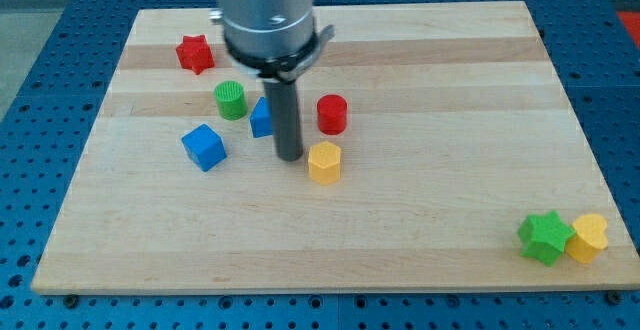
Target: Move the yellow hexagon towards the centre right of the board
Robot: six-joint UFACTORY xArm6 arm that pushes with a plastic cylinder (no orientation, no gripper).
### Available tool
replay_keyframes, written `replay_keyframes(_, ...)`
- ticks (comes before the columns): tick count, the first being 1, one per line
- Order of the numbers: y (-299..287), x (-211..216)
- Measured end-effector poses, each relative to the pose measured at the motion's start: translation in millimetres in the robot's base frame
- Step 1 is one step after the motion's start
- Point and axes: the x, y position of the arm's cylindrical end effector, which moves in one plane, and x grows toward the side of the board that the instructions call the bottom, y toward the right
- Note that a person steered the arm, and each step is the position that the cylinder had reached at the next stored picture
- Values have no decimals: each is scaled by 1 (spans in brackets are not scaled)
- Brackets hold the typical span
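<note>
The yellow hexagon [324, 162] lies a little left of the board's middle. My tip [290, 157] rests on the board just to the view's left of the hexagon, close to it; I cannot tell whether they touch. The rod hides part of a blue block [261, 118] behind it. A red cylinder [332, 114] stands just above the hexagon.
A green cylinder [230, 100] and a blue cube [204, 147] lie to the left of my tip. A red star [196, 54] is at the upper left. A green star [545, 236] and a yellow block [587, 237] sit at the lower right corner of the wooden board [450, 90].
</note>
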Motion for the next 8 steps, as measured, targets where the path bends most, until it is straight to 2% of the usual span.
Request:
replay_keyframes(1, 32, 11)
replay_keyframes(3, 30, 46)
replay_keyframes(4, -16, 38)
replay_keyframes(5, -9, 40)
replay_keyframes(6, 36, 48)
replay_keyframes(7, 46, 56)
replay_keyframes(8, 25, 56)
